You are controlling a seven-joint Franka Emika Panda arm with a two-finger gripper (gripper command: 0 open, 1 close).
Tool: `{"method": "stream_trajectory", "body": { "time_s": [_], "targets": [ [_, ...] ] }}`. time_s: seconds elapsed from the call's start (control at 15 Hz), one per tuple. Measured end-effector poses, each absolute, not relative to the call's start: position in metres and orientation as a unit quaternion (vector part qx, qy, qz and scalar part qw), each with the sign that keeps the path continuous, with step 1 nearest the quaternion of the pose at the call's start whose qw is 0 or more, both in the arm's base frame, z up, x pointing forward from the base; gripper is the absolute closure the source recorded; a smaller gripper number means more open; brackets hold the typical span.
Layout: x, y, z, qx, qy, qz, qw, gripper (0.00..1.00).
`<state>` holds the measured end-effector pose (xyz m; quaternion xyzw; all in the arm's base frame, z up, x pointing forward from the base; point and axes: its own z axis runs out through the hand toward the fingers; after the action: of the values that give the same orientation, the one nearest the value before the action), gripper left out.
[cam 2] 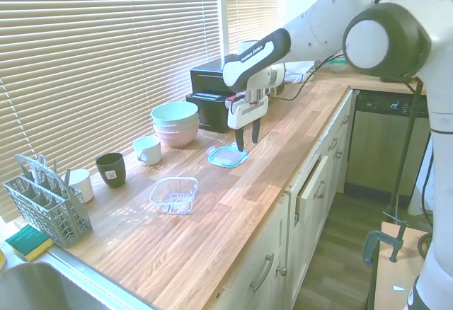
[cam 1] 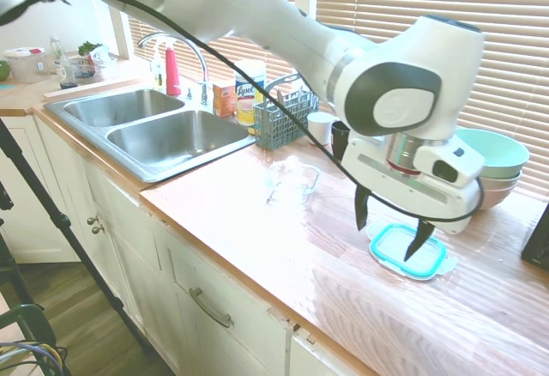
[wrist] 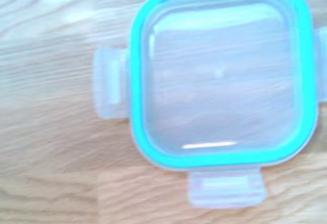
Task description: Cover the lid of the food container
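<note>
The lid (cam 1: 408, 251) lies flat on the wooden counter, teal-rimmed with a pale centre and clear snap tabs. It shows in the second exterior view as the lid (cam 2: 228, 156) and fills the wrist view as the lid (wrist: 219, 75). My gripper (cam 1: 390, 225) hangs just above it, open, its dark fingers (cam 1: 362, 208) pointing down with nothing between them; it is also the gripper (cam 2: 247, 137). The food container (cam 1: 292, 180), a clear glass dish, stands empty on the counter towards the sink, apart from the lid; it appears too as the food container (cam 2: 173, 194).
Stacked pastel bowls (cam 2: 175, 122) sit by the blinds behind the lid. A white cup (cam 2: 148, 150), a dark mug (cam 2: 110, 169) and a grey utensil basket (cam 2: 46, 200) line the wall. A black appliance (cam 2: 212, 94) stands behind the arm. The sink (cam 1: 154, 127) lies beyond the container.
</note>
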<state>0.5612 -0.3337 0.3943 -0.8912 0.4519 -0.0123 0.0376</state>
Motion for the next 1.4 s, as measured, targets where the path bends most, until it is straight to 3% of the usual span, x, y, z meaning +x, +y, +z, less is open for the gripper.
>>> {"method": "stream_trajectory", "body": {
  "time_s": [0.6,1.4],
  "targets": [
    [0.597,-0.403,0.368,-0.886,0.46,0.002,0.065,0.0],
    [0.636,-0.41,0.365,-0.889,0.451,0.012,0.082,0.0]
  ]
}}
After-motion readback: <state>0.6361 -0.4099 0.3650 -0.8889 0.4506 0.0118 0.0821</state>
